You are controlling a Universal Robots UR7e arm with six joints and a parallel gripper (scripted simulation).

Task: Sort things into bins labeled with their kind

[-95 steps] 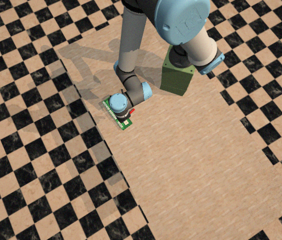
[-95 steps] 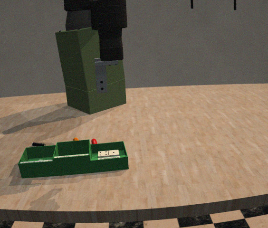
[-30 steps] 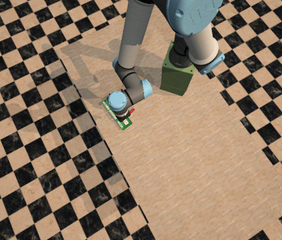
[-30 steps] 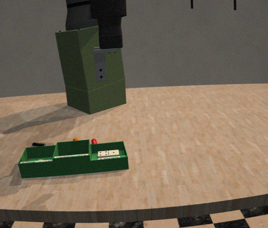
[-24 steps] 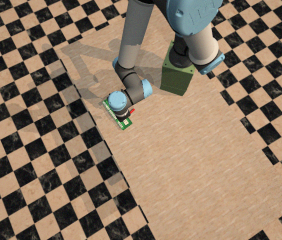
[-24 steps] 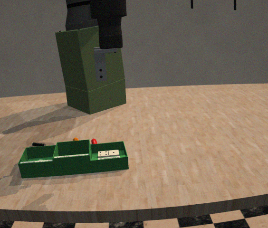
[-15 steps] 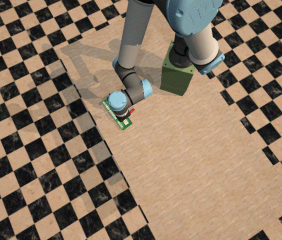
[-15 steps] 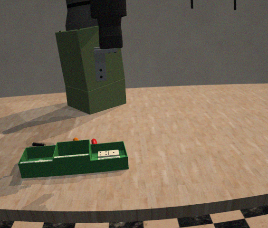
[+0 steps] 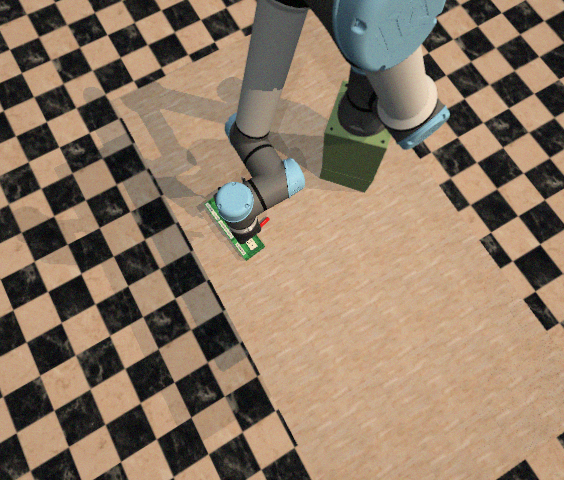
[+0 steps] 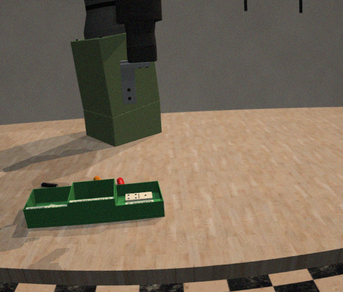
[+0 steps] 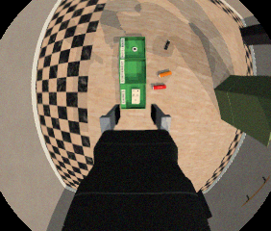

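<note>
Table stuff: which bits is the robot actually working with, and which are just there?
Job:
green bins
white tile in the right bin
red piece
orange piece
black piece
gripper, open

Just there:
green pedestal
checkered floor

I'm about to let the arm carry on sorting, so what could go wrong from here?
1. The red piece, orange piece and black piece lie close behind the green bin row; reaching for them, the open, empty gripper may bump a bin wall.
2. They look small and rounded, so they could roll when touched.
3. The labels are unreadable here, so a piece could be misbinned.
</note>
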